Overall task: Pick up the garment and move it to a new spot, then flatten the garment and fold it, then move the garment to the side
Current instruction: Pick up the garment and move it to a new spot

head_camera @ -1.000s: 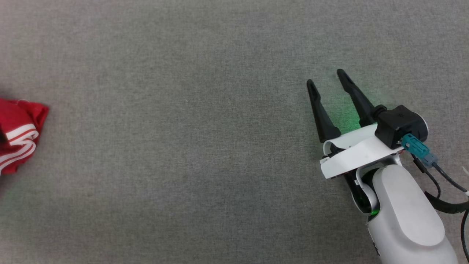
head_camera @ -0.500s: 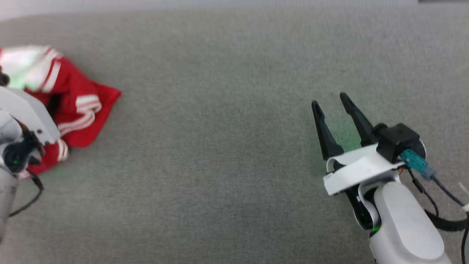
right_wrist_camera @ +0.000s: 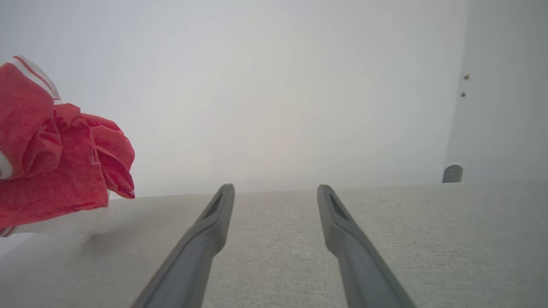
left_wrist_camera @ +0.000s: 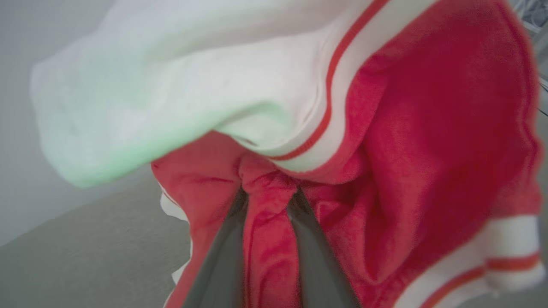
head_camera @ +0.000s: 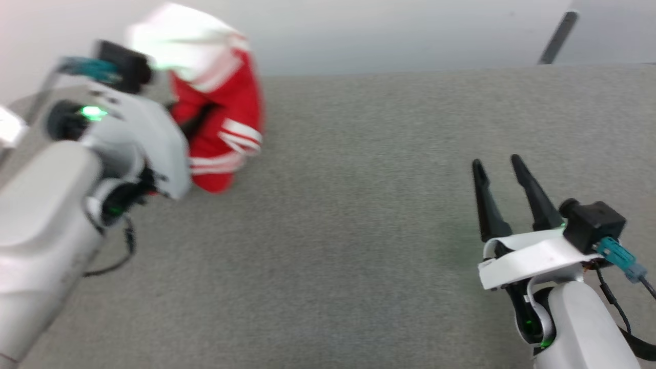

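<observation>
The garment (head_camera: 225, 118), red with a white sleeve and striped trim, hangs bunched and blurred at the upper left of the head view, lifted off the grey table near its far edge. My left gripper (head_camera: 192, 120) is shut on it, its fingers mostly buried in the cloth. In the left wrist view the two fingers (left_wrist_camera: 222, 256) pinch a red fold of the garment (left_wrist_camera: 428, 128) at the left gripper (left_wrist_camera: 267, 194). My right gripper (head_camera: 496, 161) moves open well above the table at the lower right, nothing between its fingers. The right wrist view shows the right gripper (right_wrist_camera: 275, 188) open, with the garment (right_wrist_camera: 51, 171) far to its left.
The grey fabric-covered table (head_camera: 359, 230) spreads between both arms. Its far edge meets a pale wall (head_camera: 384, 36). A dark slanted bar (head_camera: 557, 37) stands at the upper right. A small grey bracket (right_wrist_camera: 452, 173) sits on the wall at the table's far edge.
The head camera has tilted up and turned left. My left gripper has shut on the garment and raised it off the table. The right gripper stays open.
</observation>
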Controlling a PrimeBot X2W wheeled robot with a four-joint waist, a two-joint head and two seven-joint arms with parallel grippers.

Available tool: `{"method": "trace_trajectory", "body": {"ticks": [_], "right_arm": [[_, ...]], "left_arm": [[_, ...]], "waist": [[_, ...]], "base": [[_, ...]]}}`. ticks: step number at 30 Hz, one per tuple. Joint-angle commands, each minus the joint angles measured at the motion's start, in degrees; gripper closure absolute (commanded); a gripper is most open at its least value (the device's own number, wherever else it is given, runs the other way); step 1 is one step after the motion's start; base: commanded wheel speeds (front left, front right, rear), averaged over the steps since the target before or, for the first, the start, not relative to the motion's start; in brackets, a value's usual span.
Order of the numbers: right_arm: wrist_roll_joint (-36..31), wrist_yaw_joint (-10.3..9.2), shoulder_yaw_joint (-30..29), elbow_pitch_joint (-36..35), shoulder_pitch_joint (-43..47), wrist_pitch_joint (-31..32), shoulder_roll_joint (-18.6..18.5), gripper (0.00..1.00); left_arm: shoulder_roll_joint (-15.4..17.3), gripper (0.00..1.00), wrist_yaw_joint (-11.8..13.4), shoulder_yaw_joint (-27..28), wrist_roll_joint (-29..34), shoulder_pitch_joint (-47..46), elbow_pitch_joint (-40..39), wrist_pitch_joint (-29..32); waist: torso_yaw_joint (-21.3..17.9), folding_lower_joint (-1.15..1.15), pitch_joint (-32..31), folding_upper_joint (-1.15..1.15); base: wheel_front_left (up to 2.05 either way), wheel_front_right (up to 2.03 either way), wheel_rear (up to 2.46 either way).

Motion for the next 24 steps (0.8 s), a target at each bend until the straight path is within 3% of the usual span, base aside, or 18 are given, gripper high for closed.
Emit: {"method": "trace_trajectory", "body": {"ticks": [1,6,13,24], "right_arm": [[0.1,0.03,-0.9,-0.7,1.0,0.0,0.0,0.00],[0.6,0.03,-4.3,-3.1,2.4,0.0,0.2,0.00],[2.9,0.03,-6.2,-5.9,2.1,0.0,0.5,0.00],[8.7,0.03,-5.2,-8.0,2.0,0.0,0.5,0.00]], "left_arm": [[-0.6,1.00,0.1,-1.7,0.3,-0.8,-1.6,0.9],[-3.1,1.00,0.1,-9.6,1.5,-3.1,-6.6,6.1],[-7.8,1.00,0.1,-18.7,3.5,-5.0,-4.1,10.3],[-13.4,1.00,0.1,-23.5,-0.3,-5.6,5.5,11.2]], "waist": [[-3.7,0.00,-0.2,0.00],[-8.1,0.00,1.9,0.00],[-14.6,0.00,5.7,0.00],[-22.5,0.00,10.2,0.00]], "base": [[0.00,0.00,0.00],[0.00,0.00,0.00],[0.00,0.00,0.00],[0.00,0.00,0.00]]}}
